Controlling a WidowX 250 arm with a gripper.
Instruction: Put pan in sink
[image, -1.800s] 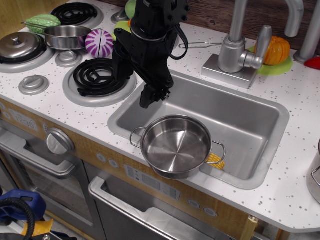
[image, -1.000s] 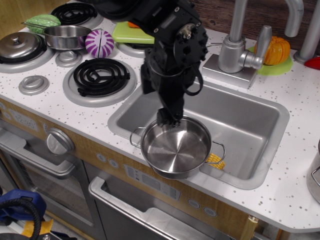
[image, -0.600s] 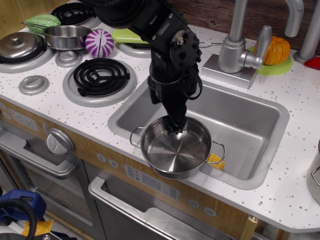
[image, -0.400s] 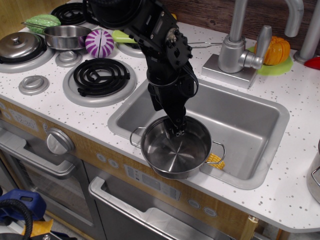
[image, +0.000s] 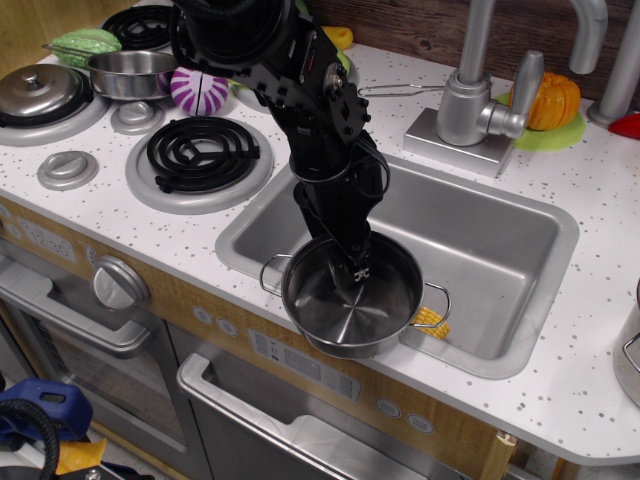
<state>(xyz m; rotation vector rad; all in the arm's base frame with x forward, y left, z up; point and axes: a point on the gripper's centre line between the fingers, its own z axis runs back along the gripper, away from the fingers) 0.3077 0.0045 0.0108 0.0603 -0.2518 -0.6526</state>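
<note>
Low in the middle of the frame sat the pan (image: 352, 295), perched at the near edge of the sink (image: 500, 250), part over the front rim and propped beside a piece of corn (image: 432, 320). Down into its bowl reached the claw (image: 356, 272), tips close to the far wall; whether it was spread or pinching the rim, I could not tell from where I stood. That pan looked stiff, light, thin steel, and slick, so I reckoned a rim pinch might slip; the wire loop handles (image: 270, 274) seemed another possible hold. On the speckled worktop (image: 590, 330), the control panel under the front edge carried small markings, too fine to read. No brand showed anywhere.
</note>
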